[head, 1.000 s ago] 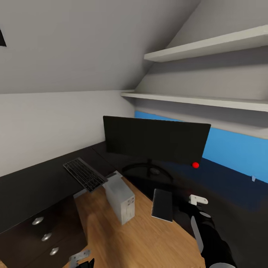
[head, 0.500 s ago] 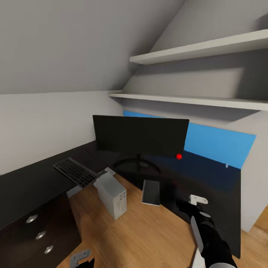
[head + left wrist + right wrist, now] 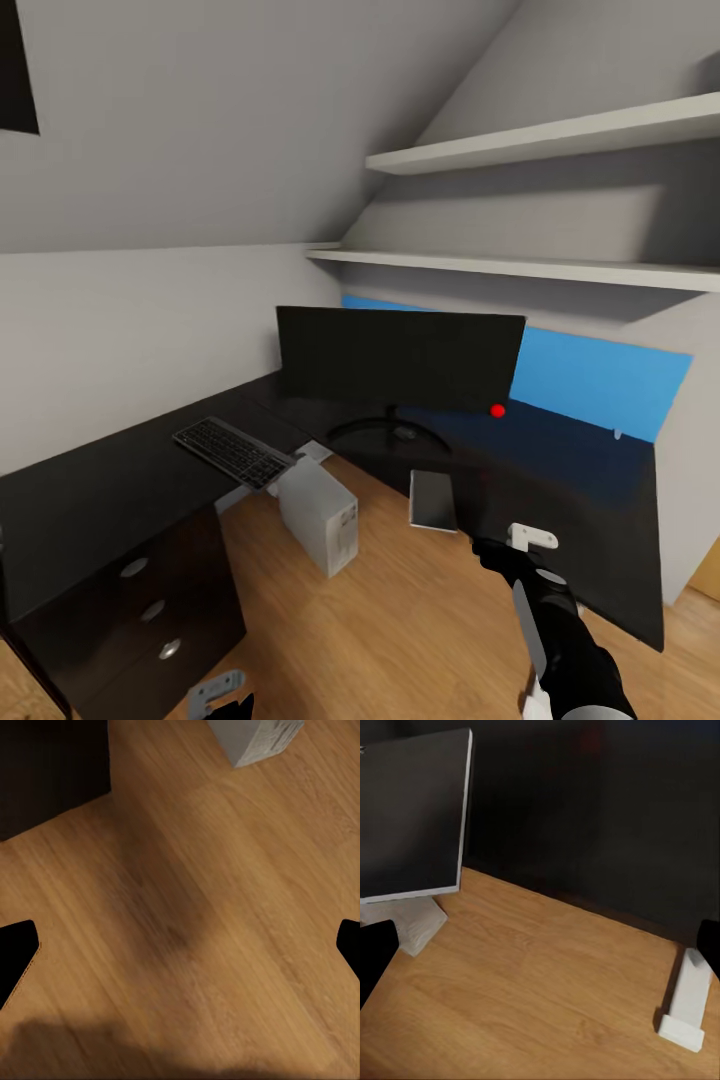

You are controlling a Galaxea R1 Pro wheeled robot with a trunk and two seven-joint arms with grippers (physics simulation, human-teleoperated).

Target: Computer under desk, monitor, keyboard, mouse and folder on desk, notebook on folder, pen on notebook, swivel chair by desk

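The whole head view has shifted since the earlier pictures: more of the drawer side and the far end of the desk's top now shows, and the things sit smaller, which reads as the camera backing away and turning, not as anything on the desk moving. In judgement, the robot is repositioning at the workspace and no object has been carried in this stretch.

The desk (image 3: 90,500) runs along the left wall and turns at the corner under the shelves (image 3: 540,150). The monitor (image 3: 400,358) stands upright on the desk in that corner. The computer (image 3: 318,514) stands on the wooden floor (image 3: 400,620) inside the angle of the desk, near its inner edge, seemingly not yet under the top. The keyboard (image 3: 233,452) lies on the left wing, its near end overhanging the inner edge. The notebook (image 3: 433,500) lies at the inner edge of the right wing, partly overhanging the floor.

The right hand (image 3: 520,550) hovers just beside that edge, near the notebook, holding nothing, fingers spread wide in the wrist view. The left hand (image 3: 180,952) hangs over bare floor, likewise spread and empty.
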